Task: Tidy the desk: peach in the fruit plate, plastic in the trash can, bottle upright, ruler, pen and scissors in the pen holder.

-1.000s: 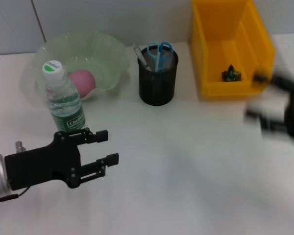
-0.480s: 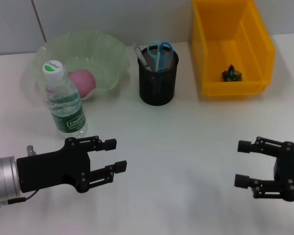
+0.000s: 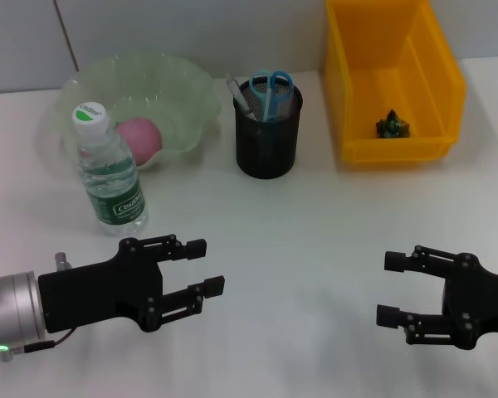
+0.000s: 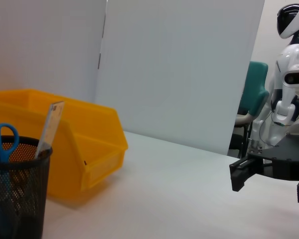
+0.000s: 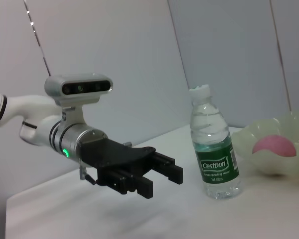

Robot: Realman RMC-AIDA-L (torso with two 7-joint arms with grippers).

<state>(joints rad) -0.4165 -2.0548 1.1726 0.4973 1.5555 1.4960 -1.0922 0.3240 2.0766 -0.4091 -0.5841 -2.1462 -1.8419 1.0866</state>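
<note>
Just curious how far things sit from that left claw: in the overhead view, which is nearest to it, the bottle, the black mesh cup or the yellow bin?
From the left gripper:
1. Bottle, upright just behind it.
2. Pen holder, mid-desk.
3. Trash can, far right corner.

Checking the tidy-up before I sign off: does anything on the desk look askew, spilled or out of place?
Nothing stands out. The clear water bottle stands upright, the pink peach sits in the pale green scalloped bowl, and the blue-handled scissors stand in the black mesh cup.

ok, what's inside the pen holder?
The pen holder holds the blue-handled scissors, a pen and a clear ruler, all sticking out the top. The mesh hides their lower ends.
</note>
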